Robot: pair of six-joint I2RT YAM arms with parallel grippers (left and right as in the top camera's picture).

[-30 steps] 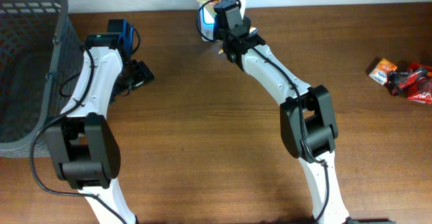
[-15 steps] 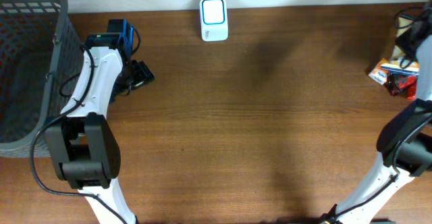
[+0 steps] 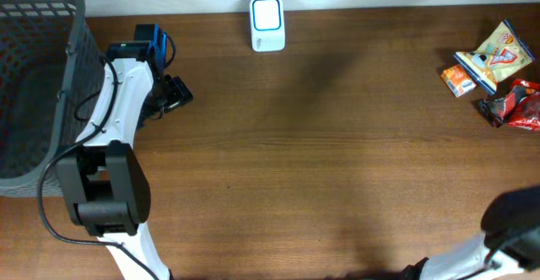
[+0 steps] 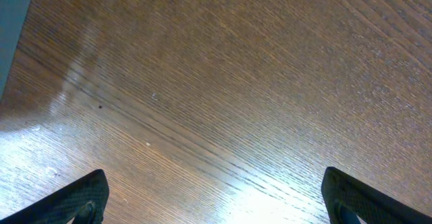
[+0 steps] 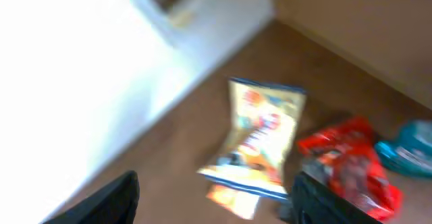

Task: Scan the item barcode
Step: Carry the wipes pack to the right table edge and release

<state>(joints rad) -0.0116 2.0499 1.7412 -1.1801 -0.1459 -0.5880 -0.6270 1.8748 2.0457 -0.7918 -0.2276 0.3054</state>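
Note:
The white barcode scanner [image 3: 267, 23] with a blue-rimmed window lies at the table's far edge, with nothing over it. The item, a yellow snack packet [image 3: 499, 56], lies flat at the far right beside a small orange pack [image 3: 458, 79] and a red packet [image 3: 515, 110]. The blurred right wrist view shows that yellow packet [image 5: 260, 136] on the table below my right gripper [image 5: 216, 207], which is open and holds nothing. My left gripper [image 4: 216, 204] is wide open over bare wood, near the basket [image 3: 34, 78].
A dark mesh basket stands at the far left. In the right wrist view a red packet [image 5: 344, 163] and a teal item [image 5: 412, 146] lie next to the yellow one. Only the lower part of the right arm [image 3: 515, 225] shows overhead.
My right arm swung from the scanner to the far right, let go of the yellow packet there and left most of the overhead view. The left arm has not moved.

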